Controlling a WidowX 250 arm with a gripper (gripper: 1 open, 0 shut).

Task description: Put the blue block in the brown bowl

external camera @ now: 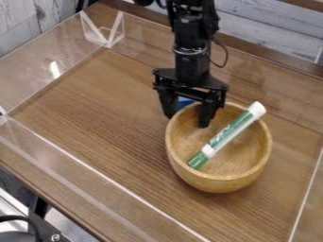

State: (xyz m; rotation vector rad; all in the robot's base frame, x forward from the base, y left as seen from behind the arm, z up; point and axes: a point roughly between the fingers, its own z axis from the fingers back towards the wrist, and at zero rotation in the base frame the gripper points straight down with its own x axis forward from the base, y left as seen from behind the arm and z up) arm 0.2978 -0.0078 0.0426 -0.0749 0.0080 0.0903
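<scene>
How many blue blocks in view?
1. The blue block sits on the table between the open hand's fingers, just behind the brown bowl's rim. Others may be hidden behind the hand.

**Bystanders on the tabletop**

A white-and-green tube [228, 138] lies tilted, its white cap end up and to the right, its green end lower left. Beneath everything is a wooden table [89, 104] with dark brown grain. Clear plastic walls [32, 57] fence the table's edges, and a clear angled piece [101, 30] stands at the far left corner.
</scene>
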